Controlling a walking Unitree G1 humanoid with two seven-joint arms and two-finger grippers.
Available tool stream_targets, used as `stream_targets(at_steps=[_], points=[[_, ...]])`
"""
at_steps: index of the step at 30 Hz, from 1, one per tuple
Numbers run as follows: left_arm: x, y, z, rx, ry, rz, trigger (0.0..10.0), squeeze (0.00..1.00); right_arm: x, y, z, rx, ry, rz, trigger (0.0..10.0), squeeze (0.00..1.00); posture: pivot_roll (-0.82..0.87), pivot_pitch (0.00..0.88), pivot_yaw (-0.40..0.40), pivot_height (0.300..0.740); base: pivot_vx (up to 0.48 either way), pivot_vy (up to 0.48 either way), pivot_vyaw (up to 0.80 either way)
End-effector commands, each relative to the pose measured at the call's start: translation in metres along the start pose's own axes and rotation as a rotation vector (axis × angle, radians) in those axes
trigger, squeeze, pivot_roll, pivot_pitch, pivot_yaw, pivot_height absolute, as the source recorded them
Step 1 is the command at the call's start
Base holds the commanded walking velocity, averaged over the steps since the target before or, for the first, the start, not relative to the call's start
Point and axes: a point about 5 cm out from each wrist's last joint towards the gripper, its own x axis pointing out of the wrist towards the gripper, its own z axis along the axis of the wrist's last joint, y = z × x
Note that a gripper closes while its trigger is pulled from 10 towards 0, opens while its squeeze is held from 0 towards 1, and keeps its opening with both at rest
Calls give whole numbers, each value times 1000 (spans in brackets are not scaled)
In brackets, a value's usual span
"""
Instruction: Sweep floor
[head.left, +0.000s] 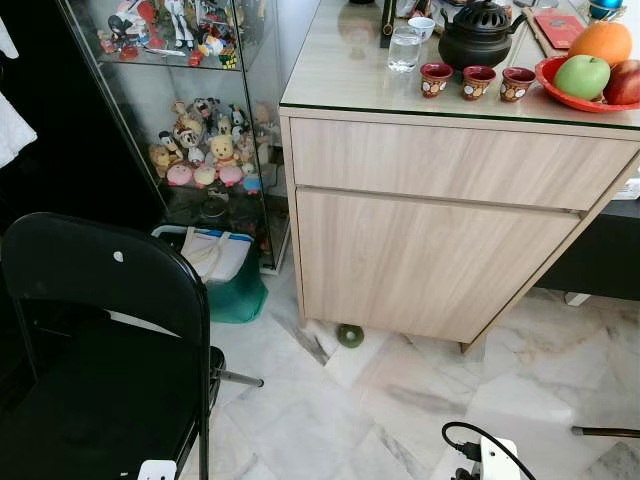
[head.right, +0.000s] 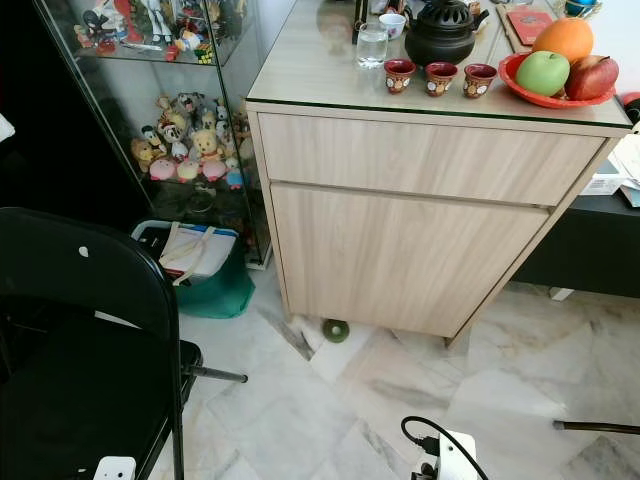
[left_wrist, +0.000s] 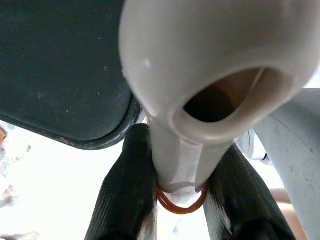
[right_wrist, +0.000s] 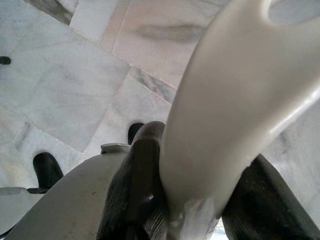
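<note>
Closest of all, in the left wrist view, the left gripper has its two black fingers pinched tight on a cream plastic handle. Its hollow hang-hole end points straight back at the lens, so its long axis runs along the fingers. An orange ring circles the shaft where they grip. The right gripper likewise clamps a second cream handle, which rises steeply away over the marble floor.

From the head, a black folding chair stands near on the left. Beyond it a green bag holds a white tote. A small green object lies at the foot of the wooden cabinet. On the cabinet's top, a red plate carries a green apple, an orange and a red apple. A glass case further left holds figurines.
</note>
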Motion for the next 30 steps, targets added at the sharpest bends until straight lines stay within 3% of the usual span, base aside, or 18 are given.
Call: stream_targets(at_steps=[1, 5, 16, 30], points=[[6, -33, 36, -36, -98, -171, 10000, 0, 7, 36, 27, -11, -49, 201, 10000, 0, -6, 19, -1, 740, 0, 0, 0], [6, -29, 38, -91, -119, -172, 10000, 0, 6, 30, 22, 20, -36, 175, 10000, 0, -17, 30, 21, 740, 0, 0, 0], [6, -30, 31, -58, -67, -175, 10000, 0, 2, 19, 4, 21, 7, 140, 10000, 0, -26, 55, 22, 740, 0, 0, 0], [6, -30, 31, -58, -67, -175, 10000, 0, 2, 19, 4, 21, 7, 140, 10000, 0, -26, 55, 22, 740, 0, 0, 0]])
